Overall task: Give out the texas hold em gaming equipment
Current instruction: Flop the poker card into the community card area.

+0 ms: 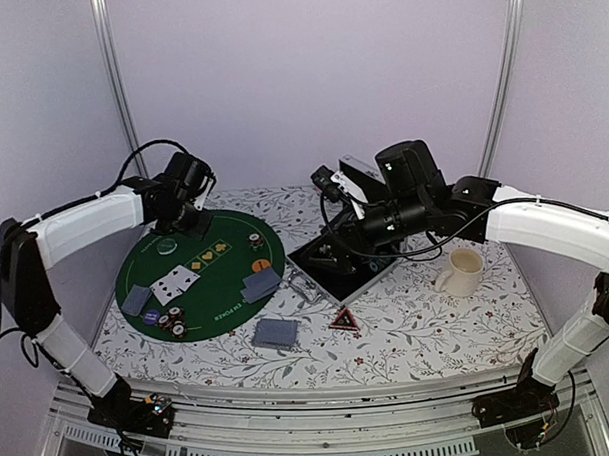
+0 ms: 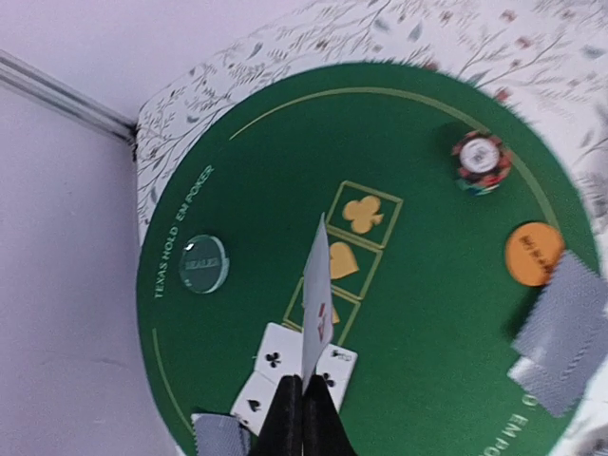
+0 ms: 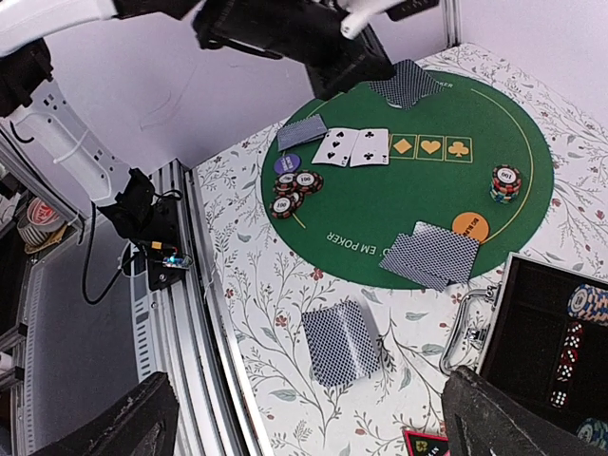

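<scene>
My left gripper is shut on a playing card with a red mark, held on edge above the green poker mat; it also shows in the right wrist view. Two face-up black cards lie below it. A striped chip stack, the orange button and two face-down cards lie on the mat's right side. My right gripper is wide open and empty, high above a face-down deck on the tablecloth. Loose chips sit at the mat's near edge.
The open silver case lies under my right arm with chips inside. A cream mug stands right of it. A clear dealer disc lies on the mat. A red triangular item lies near the deck.
</scene>
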You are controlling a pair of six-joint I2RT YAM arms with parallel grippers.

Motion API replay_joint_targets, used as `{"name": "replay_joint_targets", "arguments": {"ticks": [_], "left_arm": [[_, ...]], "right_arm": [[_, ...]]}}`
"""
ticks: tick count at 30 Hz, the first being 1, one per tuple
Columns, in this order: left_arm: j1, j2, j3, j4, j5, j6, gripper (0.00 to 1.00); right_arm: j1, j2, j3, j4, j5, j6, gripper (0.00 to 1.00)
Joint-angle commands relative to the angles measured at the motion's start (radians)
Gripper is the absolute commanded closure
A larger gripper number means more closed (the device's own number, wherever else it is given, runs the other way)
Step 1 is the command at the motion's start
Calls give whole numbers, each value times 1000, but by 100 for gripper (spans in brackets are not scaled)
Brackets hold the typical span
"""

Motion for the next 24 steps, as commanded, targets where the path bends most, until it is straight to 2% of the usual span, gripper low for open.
{"name": "replay_joint_targets", "arguments": {"ticks": [1, 5, 10, 17, 24], "left_arm": [[27, 192, 57, 9, -328, 121, 100], [32, 326, 94, 78, -437, 185, 100], [32, 452, 106, 146, -488, 264, 100], [13, 475, 39, 227, -396, 304, 100], [1, 507, 29, 152, -322, 235, 100]], "right_arm": [[2, -45, -35, 23, 14, 13, 1], [1, -55, -49, 23, 14, 11, 1], [1, -65, -66, 25, 13, 12, 1], [0, -63, -70, 35, 4, 19, 1], [1, -66, -72, 37, 3, 19, 1]]}}
